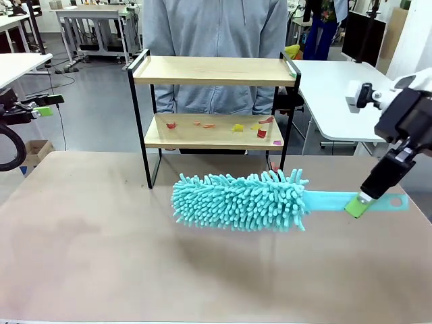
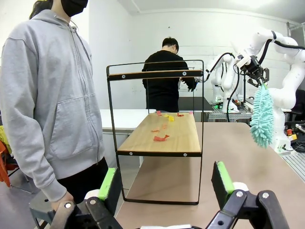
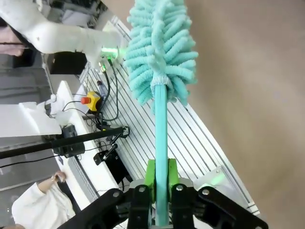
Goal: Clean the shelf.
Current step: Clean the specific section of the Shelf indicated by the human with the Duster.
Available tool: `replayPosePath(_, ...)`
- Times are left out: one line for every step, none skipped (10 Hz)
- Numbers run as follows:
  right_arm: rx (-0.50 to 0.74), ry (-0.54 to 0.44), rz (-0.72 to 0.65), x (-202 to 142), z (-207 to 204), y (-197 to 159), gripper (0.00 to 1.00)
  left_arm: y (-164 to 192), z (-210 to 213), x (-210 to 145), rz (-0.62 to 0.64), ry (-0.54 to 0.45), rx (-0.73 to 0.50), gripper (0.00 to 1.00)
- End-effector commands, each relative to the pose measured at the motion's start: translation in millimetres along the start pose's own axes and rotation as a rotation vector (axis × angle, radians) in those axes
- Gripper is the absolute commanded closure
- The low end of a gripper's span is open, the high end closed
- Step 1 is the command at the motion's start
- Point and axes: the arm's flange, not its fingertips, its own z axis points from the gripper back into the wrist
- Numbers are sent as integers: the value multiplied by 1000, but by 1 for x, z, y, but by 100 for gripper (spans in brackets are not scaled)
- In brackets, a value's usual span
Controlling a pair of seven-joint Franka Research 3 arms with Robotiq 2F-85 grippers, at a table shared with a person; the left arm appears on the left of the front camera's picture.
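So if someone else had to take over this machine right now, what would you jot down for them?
Right pincer: shut on the handle of the teal duster, held in front of the shelf, not touching it.
Left pincer: open, holding nothing, off to the shelf's side.
Done: duster picked up.
Left: red and yellow scraps lie on the lower board; sweep them off.

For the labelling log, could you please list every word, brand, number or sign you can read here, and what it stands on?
None can be read: the shelf, the duster, the left gripper and the right gripper show no print; anything farther off is too small to tell.
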Motion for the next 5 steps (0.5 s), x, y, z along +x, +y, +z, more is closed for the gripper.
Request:
replayPosePath(-10, 15, 14, 4, 3, 12, 87, -2, -1, 3, -6, 4, -5, 0)
replayPosePath(-10, 15, 14, 4, 3, 12, 87, -2, -1, 3, -6, 4, -5, 0)
replayPosePath(-10, 15, 14, 4, 3, 12, 87, -2, -1, 3, -6, 4, -5, 0)
replayPosePath(-10, 15, 14, 4, 3, 12, 87, -2, -1, 3, -6, 4, -5, 0)
replayPosePath(-10, 15, 14, 4, 3, 12, 87, -2, -1, 3, -6, 4, -5, 0)
